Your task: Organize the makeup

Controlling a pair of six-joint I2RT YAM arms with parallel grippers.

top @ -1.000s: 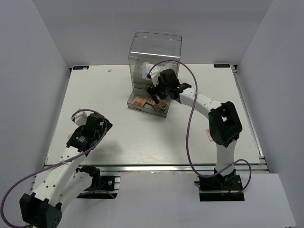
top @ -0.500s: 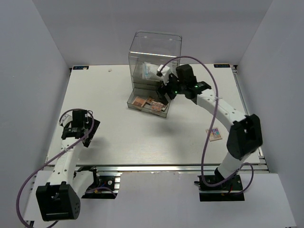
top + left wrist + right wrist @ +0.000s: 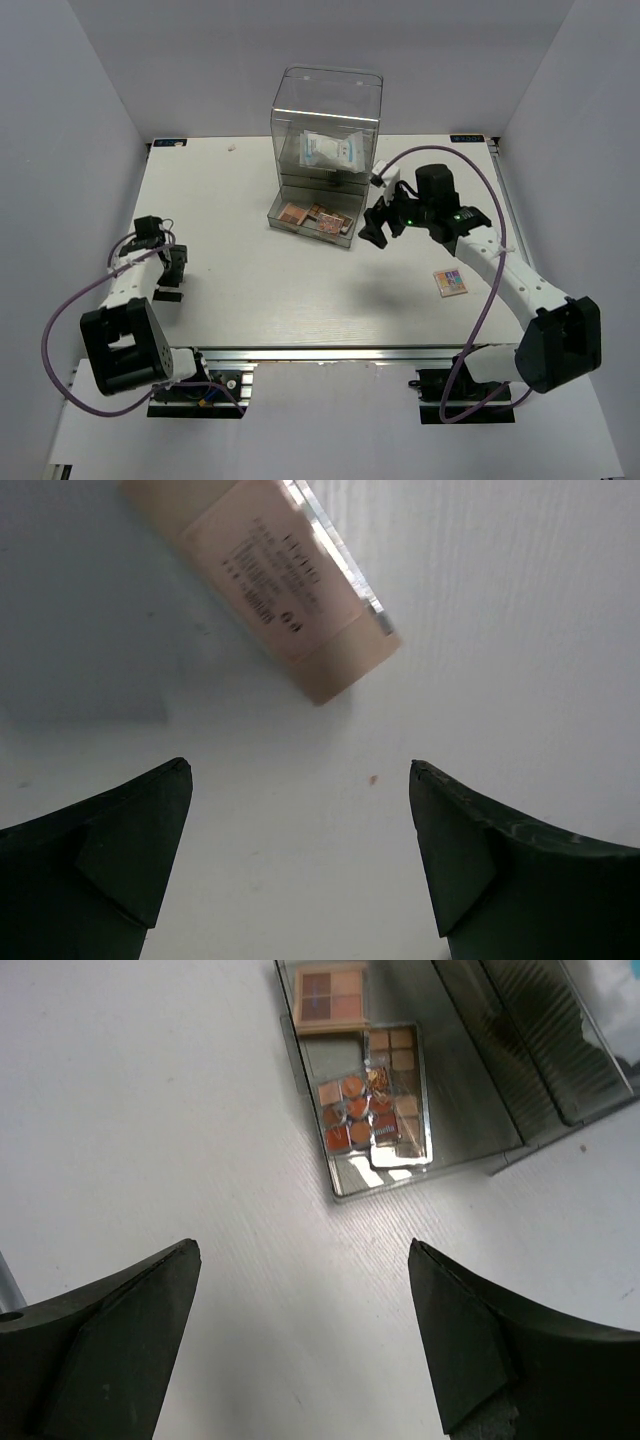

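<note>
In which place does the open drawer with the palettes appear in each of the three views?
Top external: the open drawer is a little above the centre, in front of the clear box.
Left wrist: not in it.
Right wrist: the open drawer is at the top, from the middle toward the right.
Shared landmark: the brown palette inside the drawer; in the right wrist view it lies at the top edge.

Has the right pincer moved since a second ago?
Yes. The right pincer has pulled rightward off the open drawer and now hangs beside it.
</note>
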